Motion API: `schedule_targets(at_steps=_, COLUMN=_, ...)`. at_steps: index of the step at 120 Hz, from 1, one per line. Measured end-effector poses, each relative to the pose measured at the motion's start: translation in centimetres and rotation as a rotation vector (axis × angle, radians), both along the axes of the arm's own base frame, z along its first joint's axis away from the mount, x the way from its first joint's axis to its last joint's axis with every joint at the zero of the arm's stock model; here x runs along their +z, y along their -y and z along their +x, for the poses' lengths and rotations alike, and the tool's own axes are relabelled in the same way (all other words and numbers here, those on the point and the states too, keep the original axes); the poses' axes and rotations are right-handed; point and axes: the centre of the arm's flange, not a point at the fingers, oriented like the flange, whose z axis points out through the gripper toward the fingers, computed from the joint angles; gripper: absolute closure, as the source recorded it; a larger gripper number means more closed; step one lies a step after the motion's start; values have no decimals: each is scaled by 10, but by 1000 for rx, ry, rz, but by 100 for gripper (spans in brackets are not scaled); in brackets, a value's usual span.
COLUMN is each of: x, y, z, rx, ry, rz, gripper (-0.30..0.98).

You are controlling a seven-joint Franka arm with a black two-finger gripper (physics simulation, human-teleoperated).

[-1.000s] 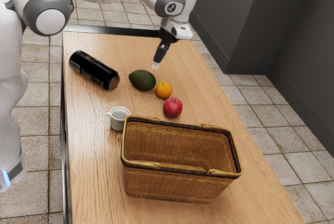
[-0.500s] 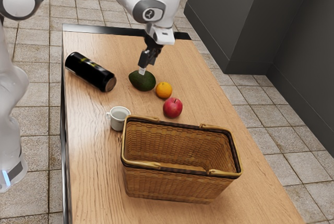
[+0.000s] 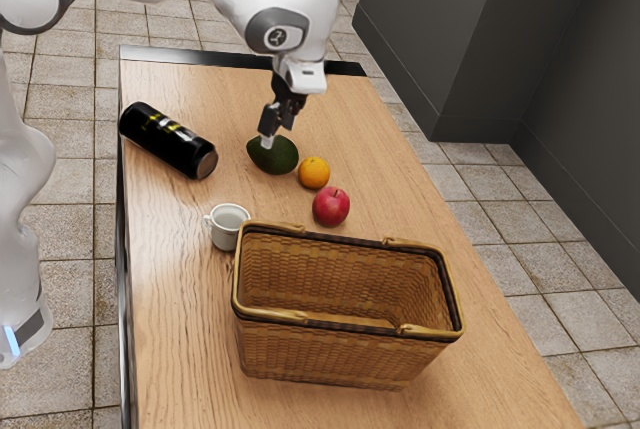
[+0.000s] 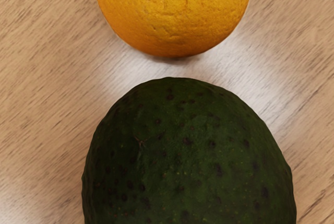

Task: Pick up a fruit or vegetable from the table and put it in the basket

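Black robot hand (image 3: 267, 142) at oval dk-green avocado (image 3: 279, 158); can't tell if spread or pinching.
Avocado's on lt-brown wood bench (image 3: 175, 299), btwn long edges, toward black-trimmed short edge; round orange fruit (image 3: 314, 173) just beside.

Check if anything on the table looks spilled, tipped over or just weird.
The can looks odd: it lies on its side by the table's edge, at the exterior view's left, and has shifted toward that edge, so it might roll off. I see no spill; the cup stands upright.
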Motion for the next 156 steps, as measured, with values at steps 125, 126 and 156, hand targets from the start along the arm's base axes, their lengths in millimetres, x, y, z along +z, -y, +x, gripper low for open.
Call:
schedule_targets(at_steps=125, x=-56, y=14, z=4, rx=-8, ry=-86, rz=3, gripper=1)
schedule_targets(at_steps=126, x=-56, y=14, z=4, rx=-7, ry=-86, rz=2, gripper=2)
schedule_targets(at_steps=156, x=-58, y=9, z=3, rx=18, ry=-84, rz=-7, gripper=21)
